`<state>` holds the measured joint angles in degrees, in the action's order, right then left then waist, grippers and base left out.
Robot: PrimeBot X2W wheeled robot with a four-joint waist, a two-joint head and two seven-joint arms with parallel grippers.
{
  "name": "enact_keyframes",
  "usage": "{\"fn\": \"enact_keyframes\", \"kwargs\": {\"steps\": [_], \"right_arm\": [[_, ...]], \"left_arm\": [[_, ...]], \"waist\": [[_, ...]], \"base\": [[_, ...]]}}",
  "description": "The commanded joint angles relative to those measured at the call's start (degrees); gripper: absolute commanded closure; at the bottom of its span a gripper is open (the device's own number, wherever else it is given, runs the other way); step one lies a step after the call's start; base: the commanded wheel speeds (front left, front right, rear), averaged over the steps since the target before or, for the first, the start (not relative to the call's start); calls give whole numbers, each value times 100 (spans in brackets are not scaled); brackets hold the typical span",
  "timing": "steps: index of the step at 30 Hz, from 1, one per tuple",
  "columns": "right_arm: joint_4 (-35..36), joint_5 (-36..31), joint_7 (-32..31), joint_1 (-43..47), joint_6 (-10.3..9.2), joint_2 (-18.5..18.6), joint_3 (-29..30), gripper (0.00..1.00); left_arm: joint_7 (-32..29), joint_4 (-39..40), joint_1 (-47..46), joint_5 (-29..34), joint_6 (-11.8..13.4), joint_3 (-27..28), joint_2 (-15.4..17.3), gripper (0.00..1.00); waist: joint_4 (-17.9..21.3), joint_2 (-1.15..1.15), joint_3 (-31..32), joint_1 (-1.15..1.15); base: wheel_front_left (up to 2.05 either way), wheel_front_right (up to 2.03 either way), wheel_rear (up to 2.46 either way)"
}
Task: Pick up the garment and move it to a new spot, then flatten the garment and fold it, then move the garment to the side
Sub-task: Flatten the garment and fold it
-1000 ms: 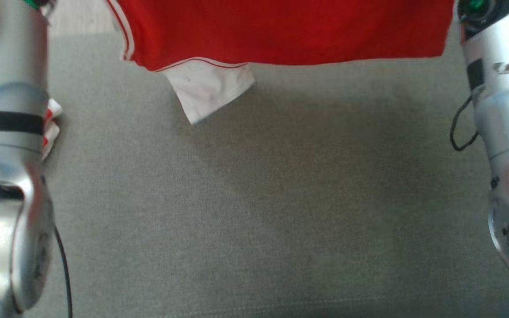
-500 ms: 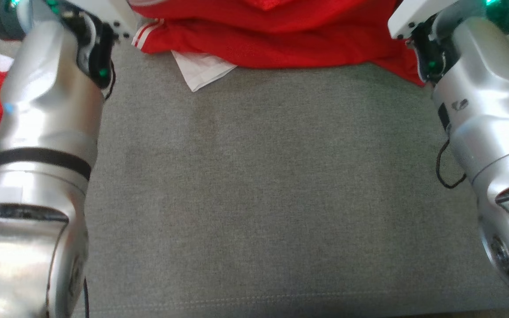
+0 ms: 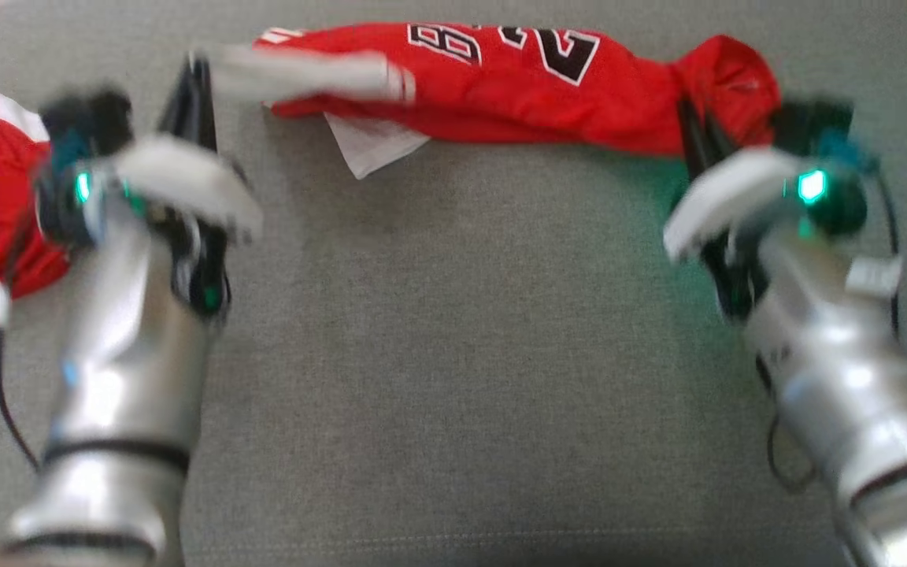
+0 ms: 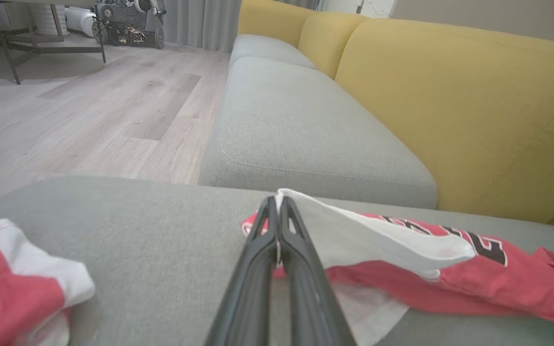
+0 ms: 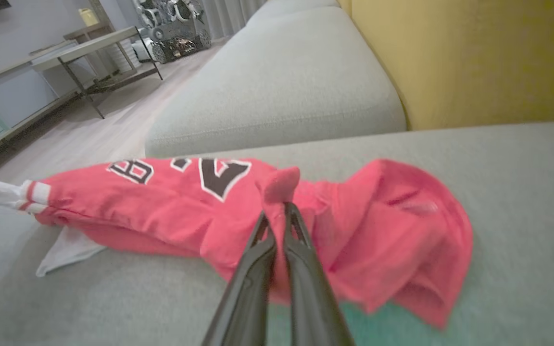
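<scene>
Garment (image 3: pixel 516 79) — red jersey, likely light and limp; lies bunched along the far edge of the cushion (image 3: pixel 453 354). Left gripper (image 4: pixel 277 202) clamps its white corner, right gripper (image 5: pixel 277 207) a red fold — corners probably hold best.

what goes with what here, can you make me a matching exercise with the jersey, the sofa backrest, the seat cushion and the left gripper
Things:
1. jersey
2. sofa backrest
3. seat cushion
4. left gripper

Colour or state:
a. yellow
b. shut on a white edge of cloth
c. grey
d. red with black numerals

Pairs: 1-d, 2-a, 3-c, 4-b
</scene>
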<state>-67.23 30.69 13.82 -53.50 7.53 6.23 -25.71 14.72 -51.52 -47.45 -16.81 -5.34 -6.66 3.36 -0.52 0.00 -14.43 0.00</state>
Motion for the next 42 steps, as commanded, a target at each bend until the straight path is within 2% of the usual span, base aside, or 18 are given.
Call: {"fn": "enact_keyframes", "kwargs": {"steps": [1,4,10,13,21,27,35,42], "right_arm": [[254,57,97,228,-4,-15,-96,100],[663,187,112,892,-4,106,-77,100],[1714,221,116,2323,-4,350,321,100],[2112,177,115,3013,-4,411,504,100],[3463,-247,-610,4579,-4,473,1304,100],[4881,-823,-1492,5627,-4,275,2131,100],[6404,-1310,-2530,6672,-4,-165,2820,100],[6801,-1416,-2949,6826,-4,-296,3014,100]], "left_arm": [[28,391,215,78,34,159,190,100],[28,1095,1054,179,51,212,165,100],[28,2359,2619,387,103,185,240,100],[-37,3041,3379,445,216,163,317,100],[-1091,5411,5292,460,665,84,334,100],[-1849,6878,6265,511,954,-2,339,100],[-2307,7709,6777,531,1149,-27,353,100],[-2381,7671,6778,419,1143,-25,360,100]], "waist": [[-15,0,107,0],[-48,0,300,0],[-46,0,800,0],[-32,0,1067,0],[-35,0,1602,0],[-75,0,1735,0],[-140,0,1809,0],[-106,0,1772,0]], "base": [[0,0,0],[0,0,0],[0,0,0],[0,0,0],[0,0,0],[0,0,0],[0,0,0],[0,0,0]]}}
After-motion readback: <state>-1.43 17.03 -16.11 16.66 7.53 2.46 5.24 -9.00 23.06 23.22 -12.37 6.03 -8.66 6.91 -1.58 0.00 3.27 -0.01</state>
